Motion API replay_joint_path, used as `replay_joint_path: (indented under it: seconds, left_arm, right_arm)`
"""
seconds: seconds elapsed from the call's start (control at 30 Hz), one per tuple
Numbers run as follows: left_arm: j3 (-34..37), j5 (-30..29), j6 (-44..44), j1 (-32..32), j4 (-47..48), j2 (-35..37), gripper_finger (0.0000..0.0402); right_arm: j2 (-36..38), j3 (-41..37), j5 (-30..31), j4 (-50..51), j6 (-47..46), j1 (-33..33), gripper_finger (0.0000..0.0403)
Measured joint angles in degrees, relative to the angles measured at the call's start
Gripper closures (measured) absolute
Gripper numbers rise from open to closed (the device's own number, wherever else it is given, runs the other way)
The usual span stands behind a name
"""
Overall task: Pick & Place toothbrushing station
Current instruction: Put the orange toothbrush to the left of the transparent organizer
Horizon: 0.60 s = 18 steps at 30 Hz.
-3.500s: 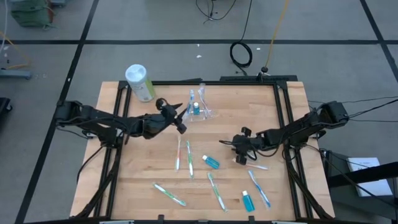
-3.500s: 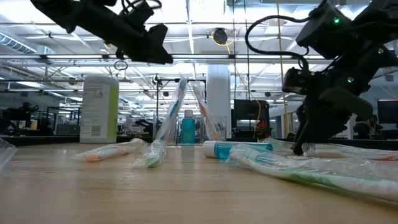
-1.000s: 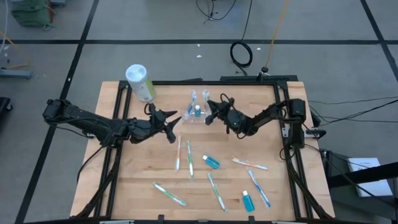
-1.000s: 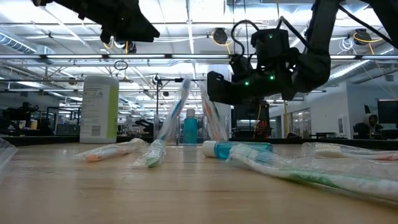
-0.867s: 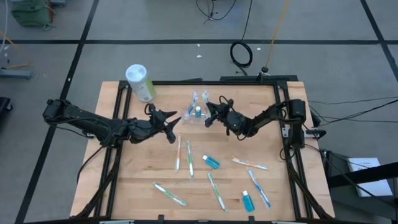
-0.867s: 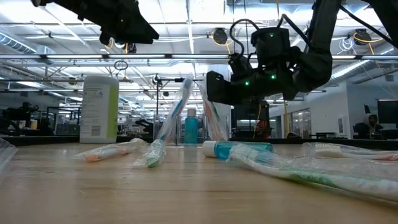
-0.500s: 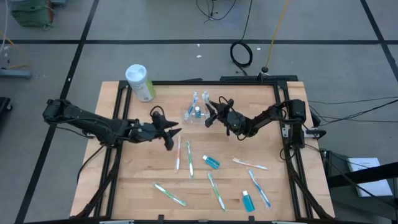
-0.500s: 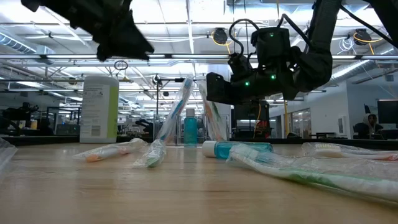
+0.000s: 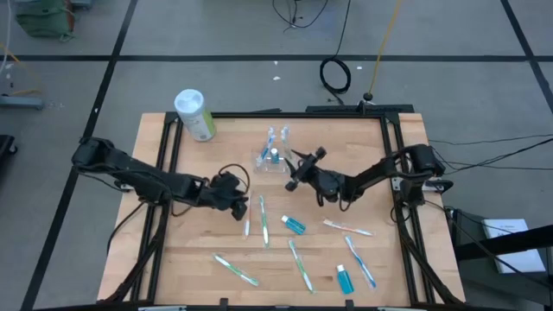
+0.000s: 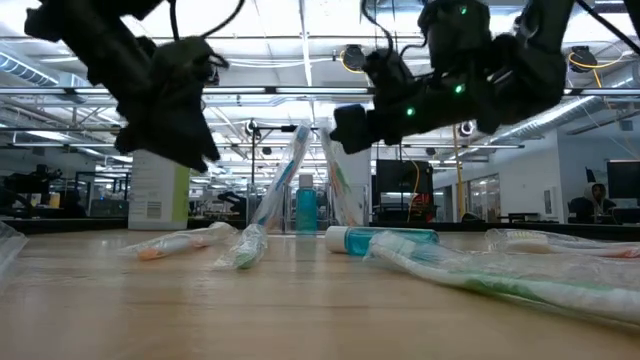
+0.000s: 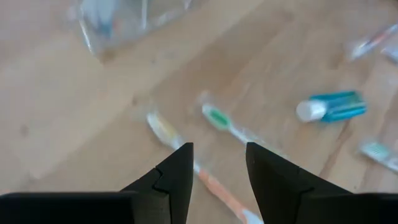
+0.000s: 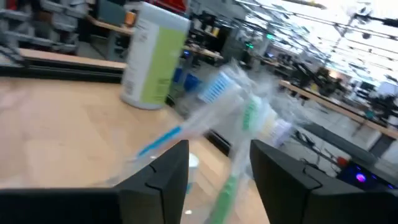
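Note:
The clear toothbrushing station (image 9: 271,161) stands on the wooden table's far middle, with two wrapped toothbrushes and a small blue bottle upright in it. It also shows in the low view (image 10: 305,200) and the right wrist view (image 12: 239,118). My right gripper (image 9: 299,170) is open, just right of the station and above the table, pointing at it. My left gripper (image 9: 239,206) is open and hovers over a wrapped orange toothbrush (image 11: 214,190), beside a green one (image 11: 221,119).
A pale-green cylinder with a white lid (image 9: 196,115) stands at the far left corner. Several wrapped toothbrushes (image 9: 301,265) and two small blue bottles (image 9: 294,225) lie across the table's middle and near right. The near left of the table (image 9: 173,259) holds a wrapped green toothbrush.
My left gripper has gone down and toward the table's near side, from beside the station to above the loose toothbrushes. My right gripper has moved in toward the station from the right and risen. The station has stayed where it was.

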<state>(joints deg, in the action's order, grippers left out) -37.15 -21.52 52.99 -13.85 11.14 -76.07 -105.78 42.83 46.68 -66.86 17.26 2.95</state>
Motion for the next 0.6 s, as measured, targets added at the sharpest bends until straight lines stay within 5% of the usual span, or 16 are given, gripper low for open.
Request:
replay_joint_path:
  seconds: [0.27,0.6]
  left_arm:
    - [0.0,0.53,12.0,-0.51,-2.61,-9.61,0.025]
    - [-0.22,-0.15,9.55,0.2,-7.2,-18.26,0.0251]
  right_arm:
    - [6.96,0.0,-0.01,18.53,-5.91,6.01,0.0225]
    - [10.06,-0.03,-0.24,27.87,-10.07,10.47,0.0228]
